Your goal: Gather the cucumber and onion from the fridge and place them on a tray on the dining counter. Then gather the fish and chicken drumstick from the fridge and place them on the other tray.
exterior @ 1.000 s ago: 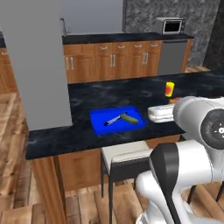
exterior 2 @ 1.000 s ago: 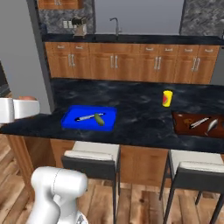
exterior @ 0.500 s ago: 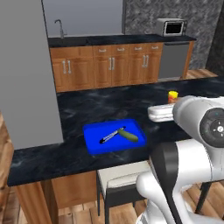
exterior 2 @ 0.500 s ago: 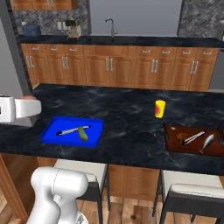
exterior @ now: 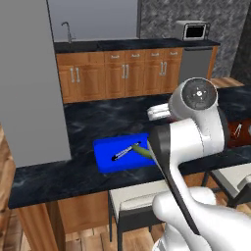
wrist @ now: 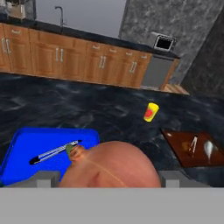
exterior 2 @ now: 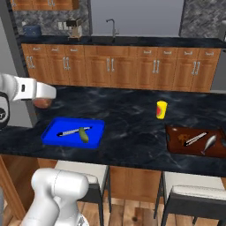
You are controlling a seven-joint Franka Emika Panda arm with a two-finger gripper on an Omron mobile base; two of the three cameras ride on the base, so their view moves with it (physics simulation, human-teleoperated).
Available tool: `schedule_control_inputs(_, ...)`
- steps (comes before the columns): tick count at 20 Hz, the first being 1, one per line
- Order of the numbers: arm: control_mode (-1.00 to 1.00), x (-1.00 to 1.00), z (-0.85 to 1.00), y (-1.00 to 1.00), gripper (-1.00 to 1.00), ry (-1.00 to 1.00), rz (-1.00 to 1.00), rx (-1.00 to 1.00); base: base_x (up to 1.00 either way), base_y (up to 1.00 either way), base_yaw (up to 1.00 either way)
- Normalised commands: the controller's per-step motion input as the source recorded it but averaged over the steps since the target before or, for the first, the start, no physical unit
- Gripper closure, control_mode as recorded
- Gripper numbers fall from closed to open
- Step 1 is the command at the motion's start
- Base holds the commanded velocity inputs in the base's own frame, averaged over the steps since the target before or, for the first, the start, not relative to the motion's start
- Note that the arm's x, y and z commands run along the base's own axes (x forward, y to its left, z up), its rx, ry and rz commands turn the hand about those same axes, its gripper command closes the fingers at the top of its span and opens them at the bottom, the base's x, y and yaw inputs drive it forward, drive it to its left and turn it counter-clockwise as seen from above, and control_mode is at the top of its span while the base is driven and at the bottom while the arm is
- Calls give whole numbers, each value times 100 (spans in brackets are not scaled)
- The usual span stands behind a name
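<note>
Base closer to dining counter [exterior 2: 132,132]; hand [wrist: 109,177] still clamped around onion [wrist: 109,168]

On the dining counter [exterior 2: 132,119] I count one blue tray [exterior 2: 55,132], one reddish-brown tray [exterior 2: 174,141], one cucumber [exterior 2: 84,135], one yellow cup [exterior 2: 161,109], and what may be one fish [exterior 2: 209,142], too small to be sure.

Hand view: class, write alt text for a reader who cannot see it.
An onion sits between the gripper fingers above a black dining counter. Below lies a blue tray with tongs; farther off stand a yellow cup and a brown tray.
</note>
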Motion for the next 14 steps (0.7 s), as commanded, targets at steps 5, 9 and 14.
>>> schedule_control_inputs(5,-100,79,-79,43,100,33,0,0,0,0,0)
schedule_control_inputs(9,-100,49,-85,24,100,18,0,9,0,0,0)
schedule_control_inputs(14,-100,44,-82,19,100,12,0,11,0,0,0)
